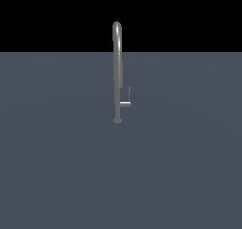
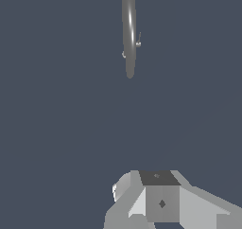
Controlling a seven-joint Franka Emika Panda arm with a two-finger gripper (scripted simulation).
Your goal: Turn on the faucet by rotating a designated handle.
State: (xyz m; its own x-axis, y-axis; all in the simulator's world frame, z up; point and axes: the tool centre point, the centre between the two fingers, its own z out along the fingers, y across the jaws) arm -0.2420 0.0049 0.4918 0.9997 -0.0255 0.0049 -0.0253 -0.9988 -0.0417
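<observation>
Faucet upright mid-bench, tool far off

Handle [image 1: 126,100]: small grey L-lever, short horizontal stub off the pipe toward the exterior view's right, thin rod rising from its end, parallel to the pipe. Sits low on faucet [image 1: 117,67], a little above the round base. Untouched. Faucet tall, thin, grey metallic, upright, gooseneck top curving over against black background. Base planted on flat grey-blue bench [image 1: 56,166], about centre of the exterior view. In wrist view, faucet [image 2: 128,31] seen foreshortened from above, handle [image 2: 138,42] a tiny nub on its side. Tool [image 2: 158,199] well apart from faucet, only grey blocky body visible at frame edge; fingers not visible, apart or together cannot tell. Nothing held in sight.
</observation>
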